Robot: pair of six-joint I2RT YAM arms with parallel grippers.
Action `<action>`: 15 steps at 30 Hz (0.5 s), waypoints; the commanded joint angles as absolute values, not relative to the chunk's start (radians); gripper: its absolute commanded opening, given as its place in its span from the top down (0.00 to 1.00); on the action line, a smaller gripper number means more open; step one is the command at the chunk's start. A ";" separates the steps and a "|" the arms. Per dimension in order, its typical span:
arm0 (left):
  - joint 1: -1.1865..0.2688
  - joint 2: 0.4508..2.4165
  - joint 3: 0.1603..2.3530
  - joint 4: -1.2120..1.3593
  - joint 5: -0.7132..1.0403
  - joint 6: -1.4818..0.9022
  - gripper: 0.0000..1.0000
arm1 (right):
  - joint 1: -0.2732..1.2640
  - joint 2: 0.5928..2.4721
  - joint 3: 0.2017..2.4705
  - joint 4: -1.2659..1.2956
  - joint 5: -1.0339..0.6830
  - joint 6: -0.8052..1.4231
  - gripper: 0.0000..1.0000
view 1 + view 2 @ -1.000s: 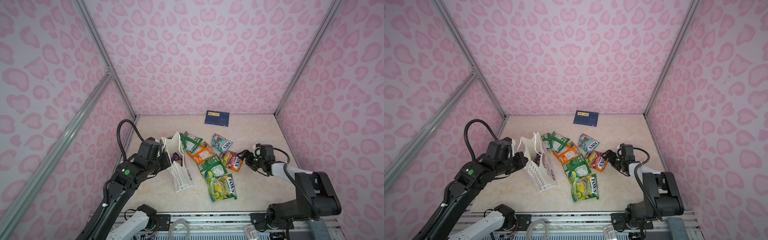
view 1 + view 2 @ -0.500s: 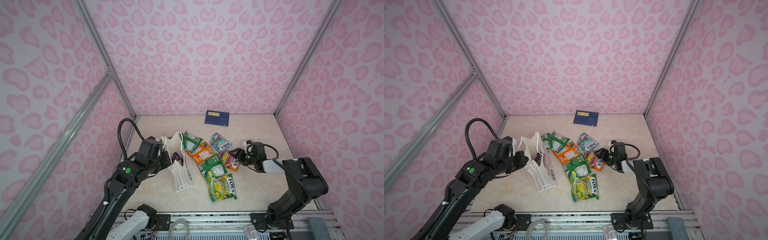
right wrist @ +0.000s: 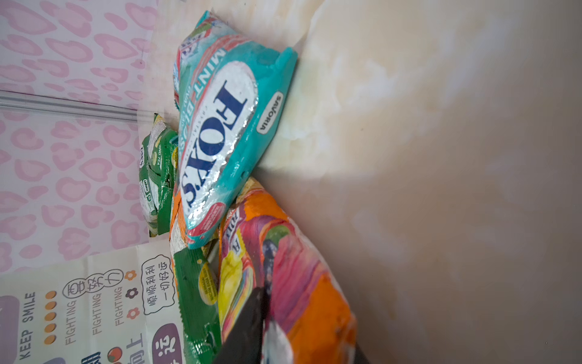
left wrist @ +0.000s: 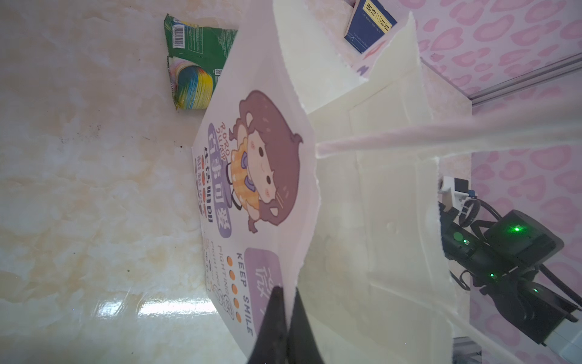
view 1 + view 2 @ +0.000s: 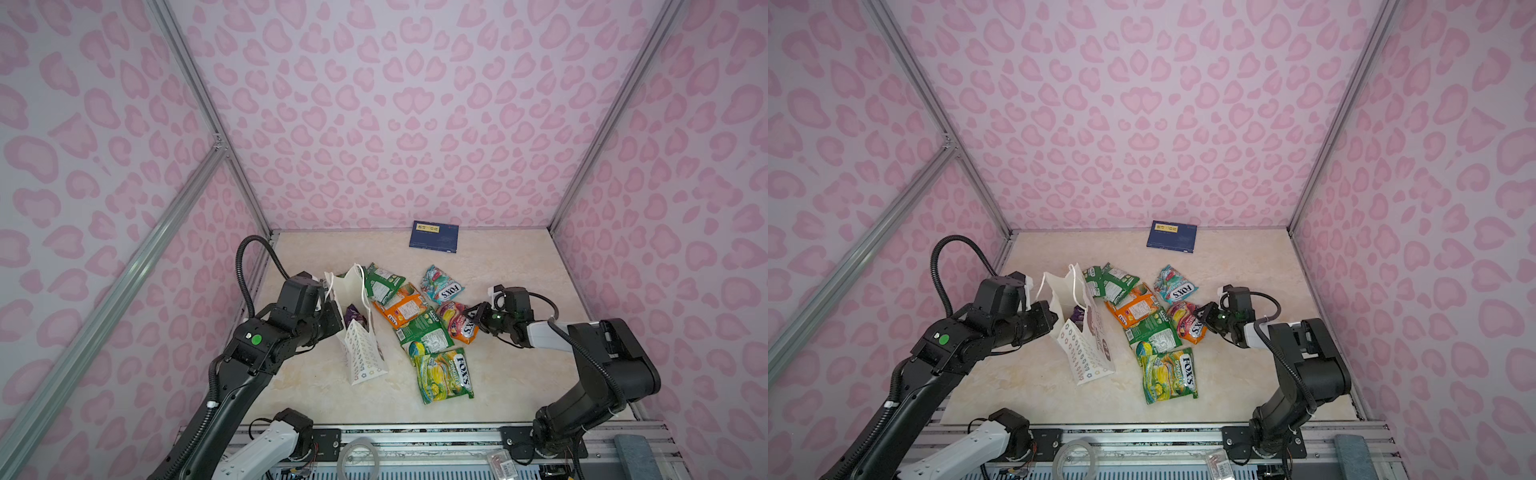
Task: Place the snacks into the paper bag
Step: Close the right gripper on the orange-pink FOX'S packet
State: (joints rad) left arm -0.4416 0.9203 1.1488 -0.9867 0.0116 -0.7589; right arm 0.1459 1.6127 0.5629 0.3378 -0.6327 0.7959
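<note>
Fingertips of your right gripper (image 3: 305, 342) are cut off at the wrist view's edge, straddling the red-yellow pouch (image 3: 299, 283); you cannot tell whether they grip it. Your left gripper (image 4: 287, 316) pinches the paper bag (image 4: 267, 157) at its rim. Only the top views show a purple pouch (image 5: 355, 317) inside the bag, which stands at nine o'clock of the loose snacks (image 5: 419, 328).

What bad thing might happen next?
The teal pouch lies partly on the fruit pouch, which the right gripper has its jaws around, so lifting may drag it along. The left gripper pinches only one edge of the bag; a pouch hitting the rim might fold it shut.
</note>
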 commanded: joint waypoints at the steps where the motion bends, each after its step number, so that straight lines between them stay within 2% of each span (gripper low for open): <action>1: -0.440 0.921 1.161 -0.980 0.013 -0.753 0.96 | 0.148 1.585 0.553 0.302 -0.651 0.778 0.78; 8: -0.441 0.942 1.181 -0.985 0.026 -0.739 0.96 | 0.146 1.512 0.577 0.186 -0.661 0.737 0.90; 15: -0.441 0.924 1.189 -0.972 0.061 -0.762 0.95 | 0.149 1.399 0.558 0.148 -0.661 0.777 0.96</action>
State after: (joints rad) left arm -0.4416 0.9325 1.1728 -0.9924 0.0292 -0.7563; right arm 0.1463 1.4338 0.5671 0.1654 -0.6479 0.7654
